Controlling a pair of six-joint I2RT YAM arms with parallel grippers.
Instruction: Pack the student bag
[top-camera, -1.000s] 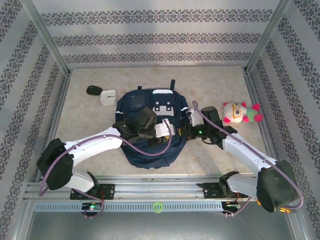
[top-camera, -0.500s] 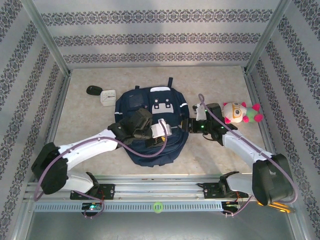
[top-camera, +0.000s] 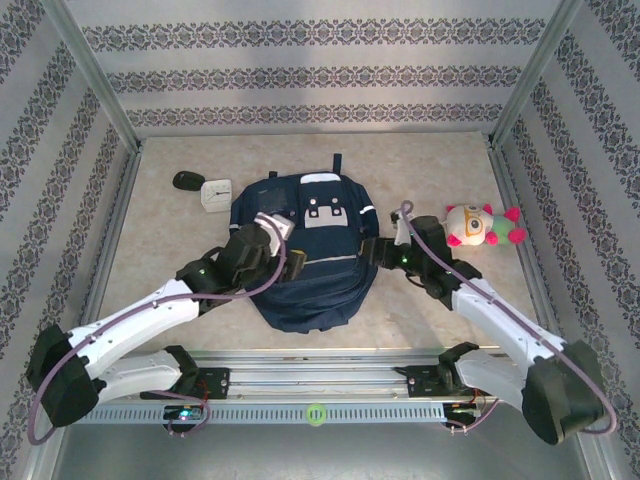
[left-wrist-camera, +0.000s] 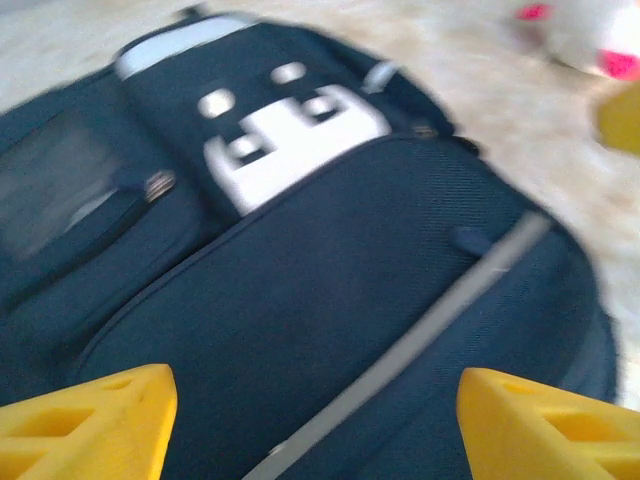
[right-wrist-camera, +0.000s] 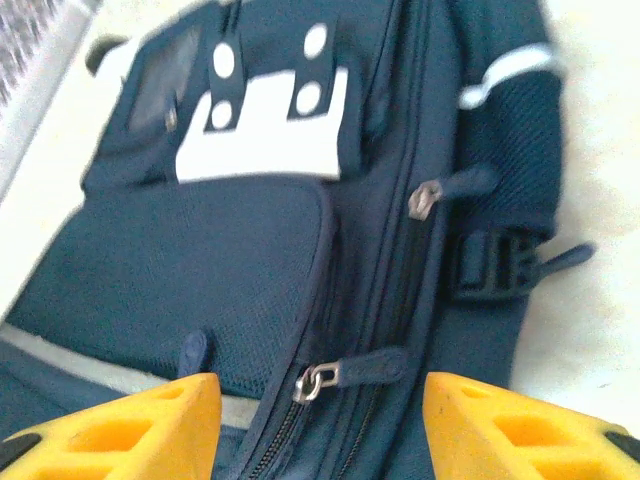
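Both grippers have opened since a moment ago: left gripper (left-wrist-camera: 310, 400) and right gripper (right-wrist-camera: 320, 395) hover with fingers spread, pinching nothing, over the navy student bag (top-camera: 312, 290) lying front-up on the table (top-camera: 430, 165), its pale patch (left-wrist-camera: 300, 130) too blurred to read.

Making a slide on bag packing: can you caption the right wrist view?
Right gripper, jaws open, poised over the navy student bag near a zipper pull.

The overhead camera sits high behind the near edge of the table (top-camera: 440, 170), looking down and away across all of it. Each wrist camera hangs close over the student bag (top-camera: 310, 290), the left from its near-left, the right from its right side. All three catch the pale buckle patch (top-camera: 322, 212).
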